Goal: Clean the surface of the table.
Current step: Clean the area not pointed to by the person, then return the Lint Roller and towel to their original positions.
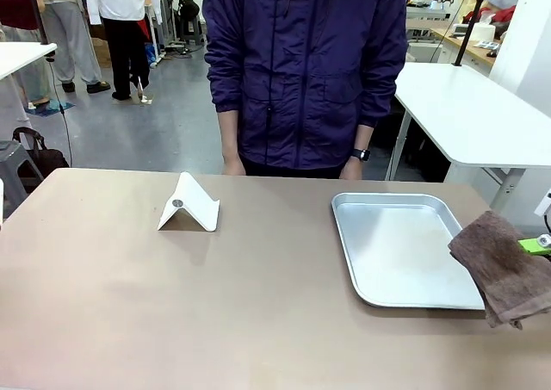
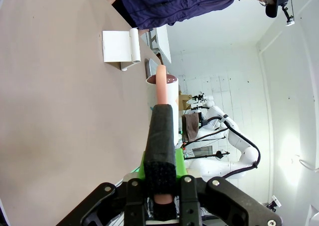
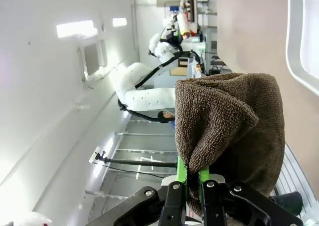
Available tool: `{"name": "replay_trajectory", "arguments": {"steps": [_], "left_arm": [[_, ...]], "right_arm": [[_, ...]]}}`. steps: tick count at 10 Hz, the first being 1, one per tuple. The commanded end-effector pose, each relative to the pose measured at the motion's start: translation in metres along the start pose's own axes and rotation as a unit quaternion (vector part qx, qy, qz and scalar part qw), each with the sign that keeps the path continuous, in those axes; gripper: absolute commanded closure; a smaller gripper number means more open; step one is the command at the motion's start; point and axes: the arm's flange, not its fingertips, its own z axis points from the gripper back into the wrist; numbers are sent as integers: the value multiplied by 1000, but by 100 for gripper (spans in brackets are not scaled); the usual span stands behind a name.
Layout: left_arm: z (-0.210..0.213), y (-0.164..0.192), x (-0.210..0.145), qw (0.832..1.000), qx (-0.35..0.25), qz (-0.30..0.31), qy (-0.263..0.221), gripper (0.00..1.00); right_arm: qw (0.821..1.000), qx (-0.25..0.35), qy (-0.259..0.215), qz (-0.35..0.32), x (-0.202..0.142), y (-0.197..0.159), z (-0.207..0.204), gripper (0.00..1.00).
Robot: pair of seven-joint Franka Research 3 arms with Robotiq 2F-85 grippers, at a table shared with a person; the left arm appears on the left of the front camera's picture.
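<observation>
— Brownish-taupe, smooth and matte, the table spreads across the whole front view; what sits on it, taking the silver tray as the mark?

— Nearest, just off the tray's right edge, the right gripper has its green pads pinched on a brown terry cloth; the cloth hangs folded, its lower corner overlapping the tray's near right corner in the front view; in the right wrist view it drapes over the fingers, with the tray's rim at the picture's right edge.

— And the left gripper?

— Its jaws are pressed together on a long black foam-covered piece with a pinkish tip, seen in the left wrist view; what the piece is, I cannot tell.

— Anything left of the tray?

— A white folded stand, tent-shaped, sits well apart from the tray, at about the same depth as its far rim; it rests on the tabletop.

— Beyond the tray?

— A person in a dark blue jacket stands at the table's far edge, a wrist watch just behind the tray's far rim; farther right stands a white-topped table.
</observation>
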Motion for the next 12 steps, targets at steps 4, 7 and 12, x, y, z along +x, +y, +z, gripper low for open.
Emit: {"name": "replay_trajectory", "arguments": {"steps": [4, 7, 12], "left_arm": [[-1, -3, -3, 1000, -1, -1, 4, 78], [-1, -3, -3, 1000, -1, -1, 4, 78], [-1, -3, -3, 1000, -1, -1, 4, 78]], "right_arm": [[1000, 1, 2, 2, 1, 2, 1, 90], [1000, 1, 2, 2, 1, 2, 1, 90], [1000, 1, 2, 2, 1, 2, 1, 90]]}}
